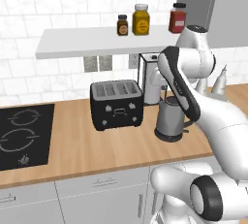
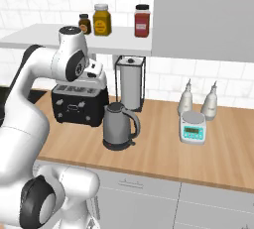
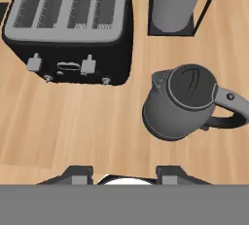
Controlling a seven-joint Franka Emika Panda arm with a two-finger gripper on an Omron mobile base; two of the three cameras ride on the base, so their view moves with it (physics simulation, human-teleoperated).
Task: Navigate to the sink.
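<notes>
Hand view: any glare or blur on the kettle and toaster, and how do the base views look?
Hand view: kettle and toaster crisp, lighting flat, faint soft shadows on the counter, no glare. Left base view: slightly soft, cooktop rings readable, arm covers part of the kettle. Right base view: even light, jar labels and scale display too small to read.

Pale wooden counter (image 1: 72,145): matt, grained | black four-slot toaster (image 1: 116,104) with brushed grey metal top: satin | smooth grey metal kettle (image 1: 170,119) beside toaster: dull sheen | flat black glass cooktop (image 1: 24,136) left of toaster: glossy | white wall tiles (image 1: 29,77): glazed
</notes>
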